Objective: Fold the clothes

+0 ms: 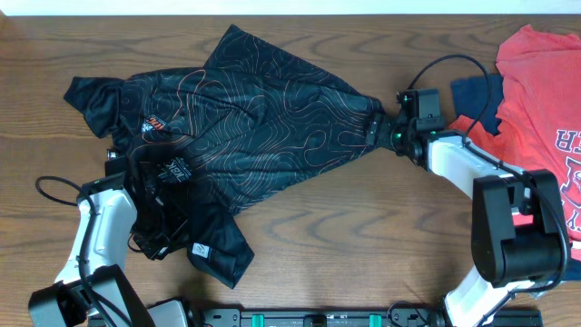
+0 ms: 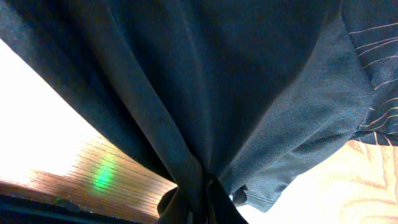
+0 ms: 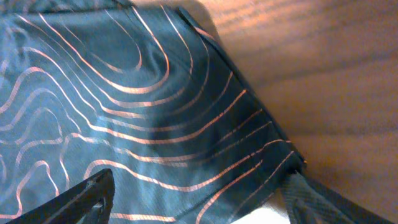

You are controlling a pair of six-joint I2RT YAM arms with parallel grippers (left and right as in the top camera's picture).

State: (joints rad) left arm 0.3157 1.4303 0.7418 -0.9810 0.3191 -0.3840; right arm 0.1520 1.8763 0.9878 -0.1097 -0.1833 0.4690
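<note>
The clothes, a black shirt (image 1: 263, 109) with orange contour lines, lies spread and rumpled across the table's left and middle. Its near-left part is gathered and held in my left gripper (image 1: 150, 204). In the left wrist view the cloth (image 2: 236, 93) funnels into a tight bunch where that gripper (image 2: 205, 205) is shut on it. My right gripper (image 1: 377, 127) sits at the shirt's right corner. In the right wrist view its fingers (image 3: 93, 193) stand wide apart, open, with the patterned fabric (image 3: 155, 112) and its hemmed corner lying between them.
A red shirt (image 1: 545, 100) with white lettering lies at the right edge, over a navy garment (image 1: 472, 95). A black cable (image 1: 54, 186) loops beside the left arm, another runs behind the right wrist. Bare wooden table (image 1: 363, 236) shows in front of the shirt.
</note>
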